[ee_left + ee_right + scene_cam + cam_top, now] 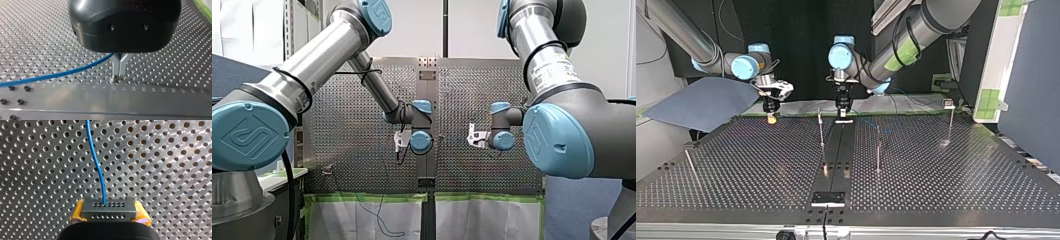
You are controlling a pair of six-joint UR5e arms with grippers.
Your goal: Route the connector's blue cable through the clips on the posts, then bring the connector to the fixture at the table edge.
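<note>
While the connector (109,208) sits clamped between the yellow pads (77,213) of my right claw (110,215), it hangs low over the counter (946,180), near the far edge at the top view's left. It is a small hard block with pin holes, judged light and rigid. The present grip across its short sides looks fine and leaves the pin face free.

Blue cable (96,157) leaves its middle and runs ahead over the perforations. It is thin and probably limp, so it is likely to snag. Take it a little way off the connector, not at the joint, where a pull could strain the wire.

My left claw (119,75) has its metal fingers drawn together, tips down at the counter by the numbered strip. The cable runs up to them from the side, but I cannot tell if it is pinched or just passing behind.

Thin posts (821,131) stand around:
- One post (878,150) is just across the rail.
- One post (951,124) is at the top view's right, with a small block on top.
- A slanted post (689,162) is at the left.

Clips are too small to make out. The dark centre rail (838,150) runs to a black plate (828,198) at the near edge, probably the fixture.

In the way: the centre posts stand between connector and plate, and my left arm sits over the rail. No cable shows in any clip, so routing is judged not begun.
</note>
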